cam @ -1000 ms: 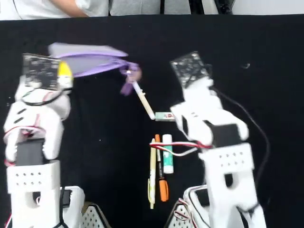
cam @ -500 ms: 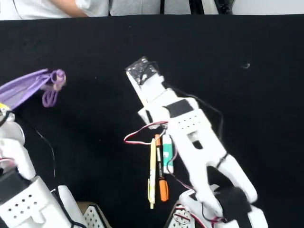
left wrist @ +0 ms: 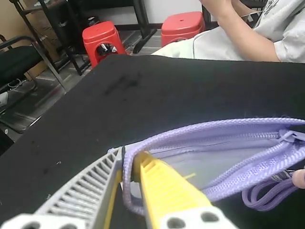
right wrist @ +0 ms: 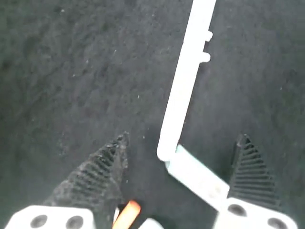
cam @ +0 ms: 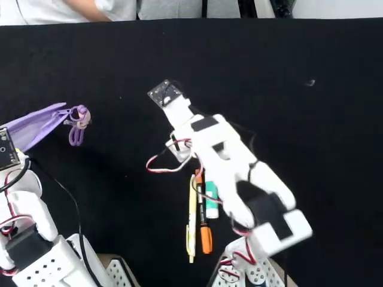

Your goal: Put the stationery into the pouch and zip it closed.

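The purple pouch [cam: 37, 122] hangs at the table's left side, its strap loop [cam: 77, 133] dangling. My left gripper [left wrist: 127, 157] is shut on the pouch [left wrist: 214, 157] rim, yellow finger [left wrist: 162, 186] inside the open mouth and grey finger outside. My right gripper [right wrist: 183, 139] is open just above a white pen [right wrist: 183, 90] lying on the black cloth, with one finger on each side of the separate pale block touching its end. A yellow pen [cam: 192, 221], an orange marker [cam: 204, 227] and a green-white stick [cam: 212, 204] lie side by side by the right arm [cam: 221, 161].
Black cloth [cam: 311, 131] covers the table, with open room at the right and back. A person in a grey shirt [left wrist: 248, 38] sits at the far edge. Red stools [left wrist: 102, 38] stand on the floor beyond the table.
The left arm has carried the pouch from the back centre to the left side. The right arm swung left and came down over the white pen.
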`<state>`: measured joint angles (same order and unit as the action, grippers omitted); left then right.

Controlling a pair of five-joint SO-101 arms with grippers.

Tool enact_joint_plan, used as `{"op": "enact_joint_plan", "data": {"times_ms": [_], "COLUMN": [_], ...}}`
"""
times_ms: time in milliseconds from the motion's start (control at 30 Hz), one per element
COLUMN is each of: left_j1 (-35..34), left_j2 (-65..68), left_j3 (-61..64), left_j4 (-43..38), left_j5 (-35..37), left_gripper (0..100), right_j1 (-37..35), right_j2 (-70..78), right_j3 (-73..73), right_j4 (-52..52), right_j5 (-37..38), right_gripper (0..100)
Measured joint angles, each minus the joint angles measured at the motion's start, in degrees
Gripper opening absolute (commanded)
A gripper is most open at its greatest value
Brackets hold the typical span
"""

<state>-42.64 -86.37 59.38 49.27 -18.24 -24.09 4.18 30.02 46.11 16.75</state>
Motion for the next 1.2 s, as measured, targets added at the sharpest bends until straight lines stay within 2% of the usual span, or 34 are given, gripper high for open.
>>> {"op": "enact_joint_plan", "data": {"times_ms": [200, 467, 700, 1000, 1200], "left_j1": [0.0, 0.0, 0.1, 8.8, 11.6], "left_j2": [-0.1, -0.1, -0.1, 0.2, 11.6], "left_j3": [0.0, 0.5, -0.2, -8.2, -17.3], "left_j4": [0.0, 0.0, 3.3, 14.4, 20.6], "left_j5": [-0.1, -0.1, 1.7, 2.0, 2.8], "left_gripper": [3, 3, 3, 3, 3], "right_j1": [0.0, 2.8, 5.1, 5.0, 7.4], "right_j2": [11.3, 19.9, 21.0, 18.0, 7.4], "right_j3": [-8.1, -21.7, -23.7, -23.6, -18.7], "right_j4": [0.2, 9.4, 10.2, 13.5, 13.6], "right_j5": [0.0, 0.2, 0.1, 0.2, 0.2], "right_gripper": [30.0, 1.6, 1.1, 1.1, 1.1]}}
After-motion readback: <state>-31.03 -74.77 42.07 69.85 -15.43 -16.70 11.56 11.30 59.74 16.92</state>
